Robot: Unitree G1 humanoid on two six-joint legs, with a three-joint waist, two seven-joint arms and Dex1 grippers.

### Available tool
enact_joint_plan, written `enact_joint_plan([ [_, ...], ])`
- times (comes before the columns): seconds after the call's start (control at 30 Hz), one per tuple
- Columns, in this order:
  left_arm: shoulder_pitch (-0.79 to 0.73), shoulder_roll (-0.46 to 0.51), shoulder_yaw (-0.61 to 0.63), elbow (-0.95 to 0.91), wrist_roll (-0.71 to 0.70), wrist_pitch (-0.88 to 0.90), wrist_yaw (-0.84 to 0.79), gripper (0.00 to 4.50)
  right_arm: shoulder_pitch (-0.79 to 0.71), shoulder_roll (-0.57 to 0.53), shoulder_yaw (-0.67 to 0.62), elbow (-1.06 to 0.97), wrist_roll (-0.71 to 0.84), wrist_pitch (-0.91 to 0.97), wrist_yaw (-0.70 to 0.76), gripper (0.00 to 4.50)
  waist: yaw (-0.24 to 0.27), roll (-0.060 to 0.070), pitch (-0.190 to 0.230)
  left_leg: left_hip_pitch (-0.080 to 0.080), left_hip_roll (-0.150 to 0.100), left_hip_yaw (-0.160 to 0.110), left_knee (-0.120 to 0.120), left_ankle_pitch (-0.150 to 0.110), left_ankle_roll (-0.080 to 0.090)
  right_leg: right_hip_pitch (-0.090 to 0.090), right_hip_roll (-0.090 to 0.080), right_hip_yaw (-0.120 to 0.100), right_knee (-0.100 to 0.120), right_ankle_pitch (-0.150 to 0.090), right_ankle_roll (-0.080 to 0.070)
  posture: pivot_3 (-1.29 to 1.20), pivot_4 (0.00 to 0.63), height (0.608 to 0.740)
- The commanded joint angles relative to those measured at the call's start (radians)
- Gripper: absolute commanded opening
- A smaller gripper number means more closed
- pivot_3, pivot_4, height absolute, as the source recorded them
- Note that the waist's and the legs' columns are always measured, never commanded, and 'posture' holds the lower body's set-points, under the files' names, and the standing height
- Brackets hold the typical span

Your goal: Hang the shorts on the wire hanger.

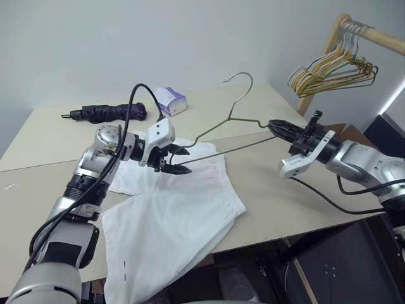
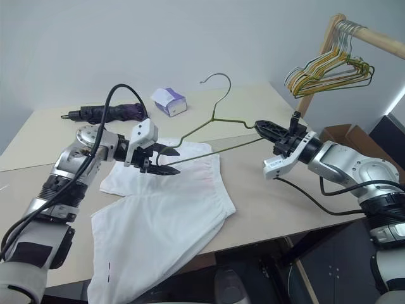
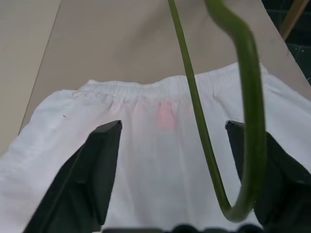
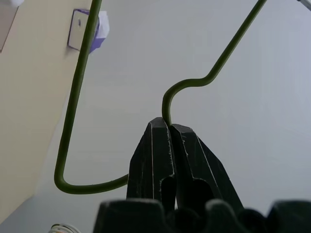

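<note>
The shorts [image 1: 174,212] lie spread flat on the table [image 1: 57,149], their gathered waistband toward the right side with a faint pink tint near it, one leg hanging over the near edge where a small dark mark shows by the hem. Above them the wire hanger [image 1: 231,130] is held in the air, tilted, its hook up and its wide triangle reaching across over the waistband. The right tool [image 1: 273,126] is pressed together on the hanger's shoulder end, pinching the thin wire where it bends. The left tool [image 1: 180,160] hovers just above the shorts with its fingers spread, and the hanger's other rounded end sits between them; whether either finger touches the wire cannot be told. Farther back on the table rest a small white and purple box [image 1: 171,101] and a folded dark umbrella [image 1: 107,113]. Off to the right, a bunch of coloured hangers [image 1: 332,69] hangs from a wooden rail [image 1: 373,35].
</note>
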Motion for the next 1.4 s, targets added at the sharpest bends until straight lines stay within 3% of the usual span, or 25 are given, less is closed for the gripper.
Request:
enact_joint_plan([
  [0.03, -0.039, -0.004, 0.017, -0.006, 0.000, -0.009, -0.013, 2.17, -0.026, 0.002, -0.046, -0.041, 0.025, 0.002, 0.006, 0.00, 0.000, 0.000, 0.000, 0.000, 0.000, 0.000, 0.000, 0.000, 0.000, 0.000, 0.000, 0.000, 0.000, 0.000, 0.000, -0.29, 0.000, 0.740],
  [0.27, -0.038, -0.015, 0.017, 0.005, 0.013, -0.029, -0.019, 0.03, -0.049, 0.018, -0.039, -0.032, 0.010, 0.009, 0.009, 0.00, -0.003, 0.000, 0.000, 0.000, 0.000, 0.000, 0.000, 0.000, 0.000, 0.000, 0.000, 0.000, 0.000, 0.000, 0.000, -0.31, 0.000, 0.740],
  [0.43, -0.036, -0.014, 0.018, 0.015, 0.032, -0.041, -0.004, 0.03, -0.039, 0.022, -0.051, -0.038, 0.061, -0.003, 0.040, 0.00, -0.008, 0.000, 0.000, 0.000, 0.000, 0.000, 0.000, 0.000, 0.000, 0.001, 0.000, 0.000, 0.000, 0.000, 0.000, -0.31, 0.000, 0.740],
  [0.53, -0.013, 0.001, 0.032, 0.014, 0.044, -0.077, 0.009, 0.00, -0.001, 0.011, -0.051, -0.054, 0.208, -0.072, 0.132, 0.74, -0.012, 0.000, 0.000, 0.001, 0.000, 0.000, 0.000, 0.000, 0.000, 0.001, 0.000, 0.000, 0.000, 0.000, 0.000, -0.30, 0.000, 0.740],
  [0.73, 0.075, 0.087, 0.016, -0.019, 0.119, -0.217, 0.010, 0.00, 0.051, -0.012, -0.033, -0.086, 0.436, -0.105, 0.373, 2.80, -0.032, 0.000, 0.000, 0.003, 0.000, 0.000, 0.000, 0.000, 0.001, 0.005, -0.001, 0.000, -0.002, 0.000, 0.002, -0.27, 0.000, 0.740],
  [0.8, 0.094, 0.110, 0.029, -0.027, 0.121, -0.238, 0.007, 0.00, 0.088, -0.012, -0.020, -0.144, 0.643, -0.030, 0.537, 3.45, -0.032, 0.000, 0.000, 0.004, 0.000, 0.000, 0.001, 0.000, 0.001, 0.006, -0.001, 0.000, -0.002, 0.001, 0.002, -0.26, 0.000, 0.740],
  [0.9, 0.114, 0.148, 0.033, -0.043, 0.147, -0.317, 0.012, 0.00, 0.163, -0.041, -0.010, -0.320, 1.038, 0.229, 0.835, 4.44, -0.024, -0.001, 0.000, 0.006, 0.000, 0.000, 0.001, 0.000, 0.001, 0.008, -0.001, 0.000, -0.001, 0.001, 0.002, -0.24, 0.000, 0.740],
  [0.97, 0.128, 0.170, 0.040, -0.051, 0.144, -0.367, -0.003, 0.00, 0.176, -0.061, -0.029, -0.424, 1.250, 0.453, 0.988, 4.48, -0.017, 0.000, 0.000, 0.005, 0.000, -0.001, 0.002, 0.000, 0.001, 0.008, -0.001, 0.000, -0.002, 0.001, 0.003, -0.23, 0.000, 0.740],
  [1.07, 0.145, 0.187, 0.055, -0.079, 0.120, -0.380, -0.020, 0.00, 0.121, -0.063, -0.037, -0.475, 1.373, 0.709, 1.130, 4.48, -0.006, -0.001, 0.000, 0.005, 0.000, -0.001, 0.002, 0.000, 0.001, 0.008, -0.001, 0.000, -0.002, 0.001, 0.003, -0.21, 0.000, 0.740],
  [1.17, 0.164, 0.192, 0.071, -0.125, 0.092, -0.369, -0.032, 0.00, 0.006, -0.038, 0.025, -0.452, 1.303, 0.920, 1.218, 4.48, 0.013, 0.000, 0.000, 0.006, 0.000, -0.001, 0.002, 0.000, 0.001, 0.007, -0.001, 0.000, -0.001, 0.001, 0.003, -0.20, 0.000, 0.740],
  [1.4, 0.178, 0.187, 0.079, -0.176, 0.080, -0.336, -0.023, 0.00, -0.108, 0.076, 0.121, -0.383, 1.137, 1.063, 1.329, 4.48, 0.075, 0.000, 0.000, 0.000, 0.000, -0.001, 0.001, -0.001, 0.001, 0.000, -0.001, -0.001, 0.000, 0.001, 0.004, -0.18, 0.000, 0.740],
])
